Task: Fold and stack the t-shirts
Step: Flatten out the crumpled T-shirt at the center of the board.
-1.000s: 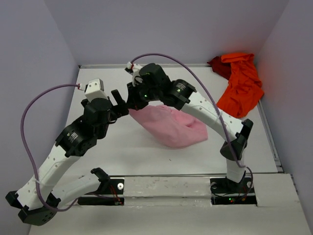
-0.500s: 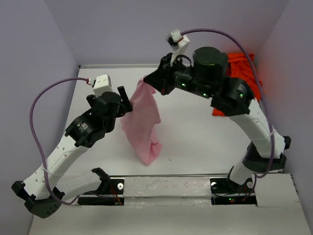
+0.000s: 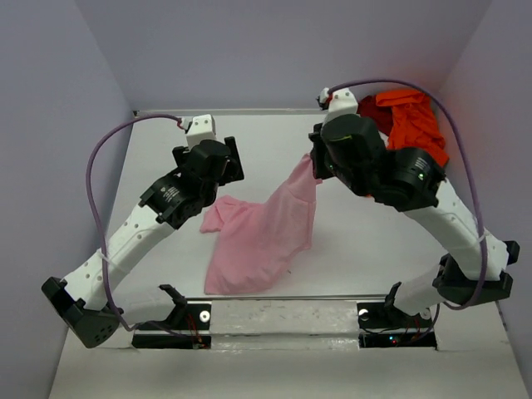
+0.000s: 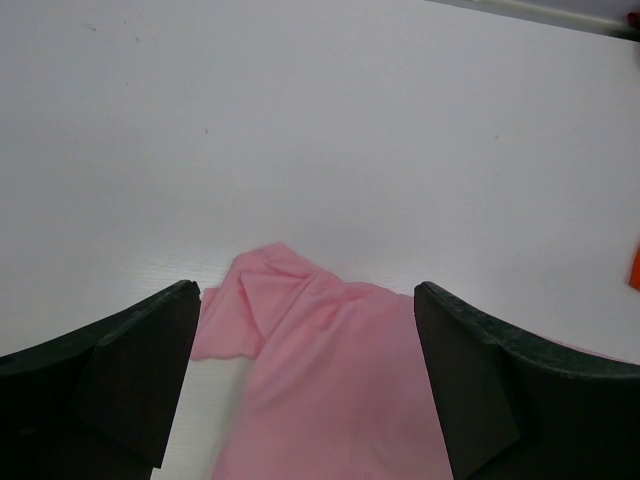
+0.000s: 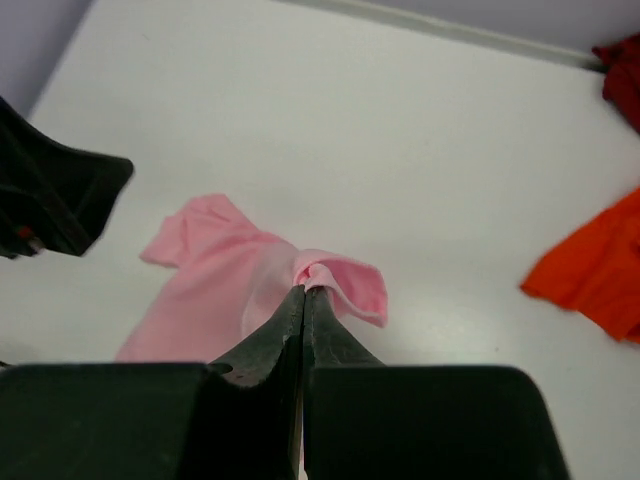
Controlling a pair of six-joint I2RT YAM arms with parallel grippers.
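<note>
White table across the middle of the top view, pale lavender walls on three sides. Pink t-shirt at centre frame, raised by one bunched point at upper centre and slanting down toward the lower left; lower part spread on the table near the bottom edge, one sleeve lying flat out to the left. Right arm arching from its base at lower right up to the shirt's raised point; left arm arching from lower left to upper centre-left, wrist above the shirt's sleeve end. Orange t-shirt crumpled in the upper right corner of the table, well apart from the pink one, with a dark red garment touching its left edge. Right gripper, centre of the right wrist view: fingers pressed together, pinching a small fold of the pink t-shirt, the rest of the cloth on the table at left of frame. Left gripper, lower half of the left wrist view: fingers spread wide, holding nothing, the pink sleeve visible on the table between them and not touched. Purple cable looping out from each wrist.
</note>
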